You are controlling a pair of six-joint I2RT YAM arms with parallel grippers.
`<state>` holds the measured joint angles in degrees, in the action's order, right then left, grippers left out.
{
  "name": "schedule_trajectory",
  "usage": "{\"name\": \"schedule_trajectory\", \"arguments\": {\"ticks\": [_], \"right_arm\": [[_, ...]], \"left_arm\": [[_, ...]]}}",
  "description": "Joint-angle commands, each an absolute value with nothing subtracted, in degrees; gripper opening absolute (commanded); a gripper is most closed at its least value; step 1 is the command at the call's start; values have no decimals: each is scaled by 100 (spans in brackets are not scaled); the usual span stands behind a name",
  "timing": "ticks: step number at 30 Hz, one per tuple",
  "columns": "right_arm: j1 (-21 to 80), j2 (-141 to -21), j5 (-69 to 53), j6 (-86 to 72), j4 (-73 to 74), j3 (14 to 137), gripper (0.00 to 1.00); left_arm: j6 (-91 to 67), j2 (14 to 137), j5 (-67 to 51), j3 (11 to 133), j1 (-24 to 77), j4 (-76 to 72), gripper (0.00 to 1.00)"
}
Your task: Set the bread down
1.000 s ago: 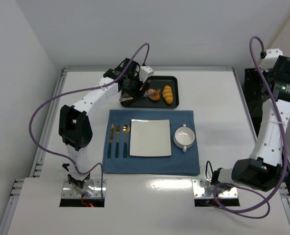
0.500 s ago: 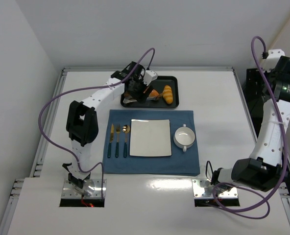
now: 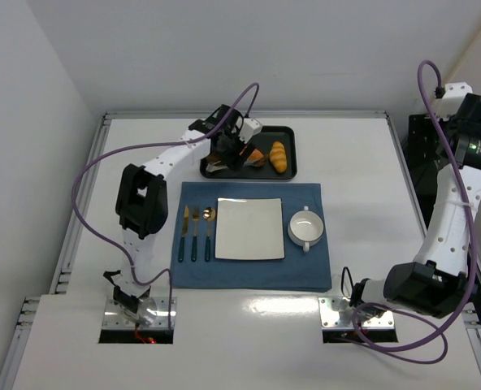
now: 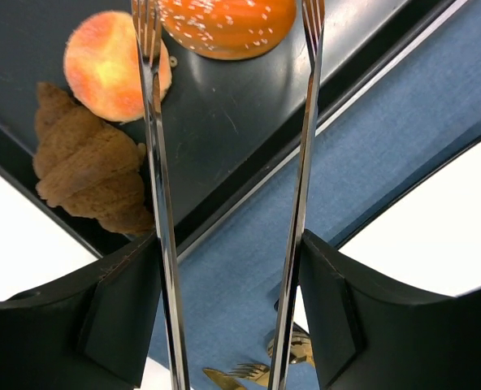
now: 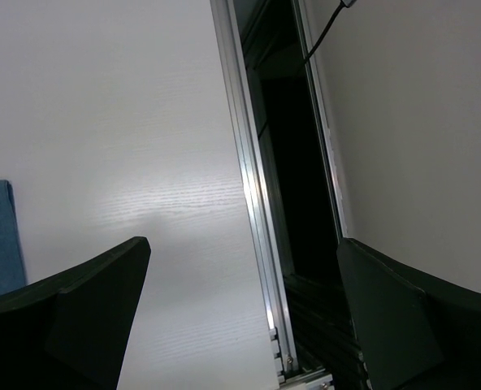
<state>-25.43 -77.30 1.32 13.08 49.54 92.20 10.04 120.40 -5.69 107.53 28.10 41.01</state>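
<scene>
Over the black tray [image 3: 266, 133], we see the left gripper [image 4: 227, 24] with its two fork prongs [image 4: 153, 122] on either side of the bread [image 4: 224, 16].
We count four baked pieces in this tray: the bread, lying on the tray floor between the prong tips, one paler round bun [image 4: 114, 65] just beside it, one brown croissant [image 4: 86, 171] next to that bun, and one yellow ridged roll [image 3: 279, 157] at the tray's right end. The jaws stand apart, but we cannot tell if the prongs press the bread. Just beside the tray's near edge lies one blue mat [image 3: 249, 272] carrying one square plate [image 3: 249, 229], one bowl [image 3: 305, 229] and three pieces of cutlery [image 3: 197, 231]. Well apart from the tray, to its right, the right gripper [image 5: 242, 268] is spread wide and holds nothing.
</scene>
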Motion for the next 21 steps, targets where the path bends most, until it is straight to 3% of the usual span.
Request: {"name": "schedule_trajectory", "arguments": {"ticks": [1,21], "right_arm": [[-2627,-7646,53,1266,4843,9378,100],[-2733,-7594,-219,1266,4896,9431,100]], "left_arm": [[976,12067,-588,11082,2839,3946,60],[976,12445,-659,11083,2733,3999,61]]}}
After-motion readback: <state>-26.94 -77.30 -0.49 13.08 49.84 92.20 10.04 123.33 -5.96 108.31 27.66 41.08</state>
